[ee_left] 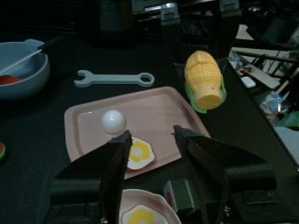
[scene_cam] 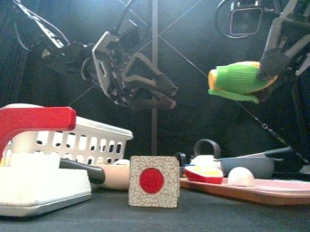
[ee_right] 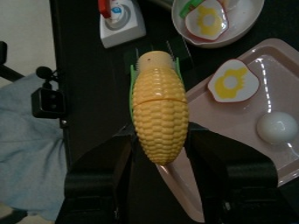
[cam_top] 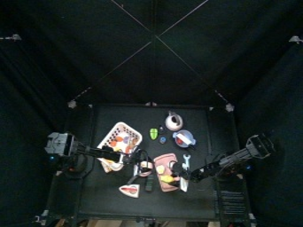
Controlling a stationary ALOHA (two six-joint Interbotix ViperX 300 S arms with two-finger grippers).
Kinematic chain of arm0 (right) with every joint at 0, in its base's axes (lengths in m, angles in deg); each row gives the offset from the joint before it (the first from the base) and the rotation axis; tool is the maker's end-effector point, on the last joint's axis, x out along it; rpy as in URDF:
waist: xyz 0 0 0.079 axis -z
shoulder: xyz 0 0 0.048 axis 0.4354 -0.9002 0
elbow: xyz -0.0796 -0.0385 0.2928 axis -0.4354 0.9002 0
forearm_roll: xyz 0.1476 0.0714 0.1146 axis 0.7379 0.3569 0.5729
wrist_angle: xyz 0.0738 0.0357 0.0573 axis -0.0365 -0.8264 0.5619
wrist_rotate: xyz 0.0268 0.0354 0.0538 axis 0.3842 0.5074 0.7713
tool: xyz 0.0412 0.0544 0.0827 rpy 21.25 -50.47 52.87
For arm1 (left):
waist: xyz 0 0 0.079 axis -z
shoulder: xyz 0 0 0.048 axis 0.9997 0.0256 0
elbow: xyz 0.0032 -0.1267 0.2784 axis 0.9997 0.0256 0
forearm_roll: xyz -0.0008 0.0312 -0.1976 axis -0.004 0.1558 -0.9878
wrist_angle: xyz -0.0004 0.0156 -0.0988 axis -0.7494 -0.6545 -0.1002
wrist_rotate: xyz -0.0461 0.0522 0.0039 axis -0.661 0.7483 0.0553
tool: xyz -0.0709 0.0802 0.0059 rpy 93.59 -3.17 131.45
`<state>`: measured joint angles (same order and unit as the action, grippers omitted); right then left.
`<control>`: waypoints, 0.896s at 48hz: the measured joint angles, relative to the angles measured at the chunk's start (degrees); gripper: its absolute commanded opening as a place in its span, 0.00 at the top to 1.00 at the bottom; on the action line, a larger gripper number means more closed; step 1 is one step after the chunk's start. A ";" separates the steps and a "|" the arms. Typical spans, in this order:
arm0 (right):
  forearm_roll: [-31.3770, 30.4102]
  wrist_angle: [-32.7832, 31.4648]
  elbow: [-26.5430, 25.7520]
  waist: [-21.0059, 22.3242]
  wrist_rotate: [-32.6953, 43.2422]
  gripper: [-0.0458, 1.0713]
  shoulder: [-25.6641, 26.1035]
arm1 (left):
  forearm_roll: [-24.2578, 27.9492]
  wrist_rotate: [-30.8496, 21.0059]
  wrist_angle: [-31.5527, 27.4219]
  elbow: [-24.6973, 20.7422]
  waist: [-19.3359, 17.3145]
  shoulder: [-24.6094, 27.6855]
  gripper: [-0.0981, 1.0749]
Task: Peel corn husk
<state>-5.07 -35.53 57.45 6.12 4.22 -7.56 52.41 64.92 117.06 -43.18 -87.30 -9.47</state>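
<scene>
Corn cob [ee_right: 156, 109] sits clamped between the jaws of the right gripper [ee_right: 158, 149], held in the air above the pink tray [ee_left: 87, 131]; the jaws stand fairly wide but are closed on the cob's lower end, not free. In the right wrist view the cob's long axis runs straight out from the gripper, flat stalk end pointing away, with the corn husk [scene_cam: 242, 80] showing as green leaf along its back and sides. The front view shows cob and husk well above the table, on the right. Left gripper [ee_left: 152, 144] has its jaws spread apart and empty; in its wrist view the cob stands ahead and off to one side, upright, beyond the tray's far edge, near but not touching. Judgement: the left arm is the free one and the nearer to the exposed stalk end, so the peel depends on it closing on a husk leaf near that end and pulling along the cob's axis toward the right gripper's hold.
</scene>
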 measured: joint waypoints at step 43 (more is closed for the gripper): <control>9.84 24.52 2.37 15.47 -0.62 0.44 7.03 | -8.61 -3.52 26.37 -2.20 2.37 3.60 0.03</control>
<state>4.78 -11.01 59.82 21.59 3.60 -0.53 43.79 61.41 143.42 -45.38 -84.93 -5.87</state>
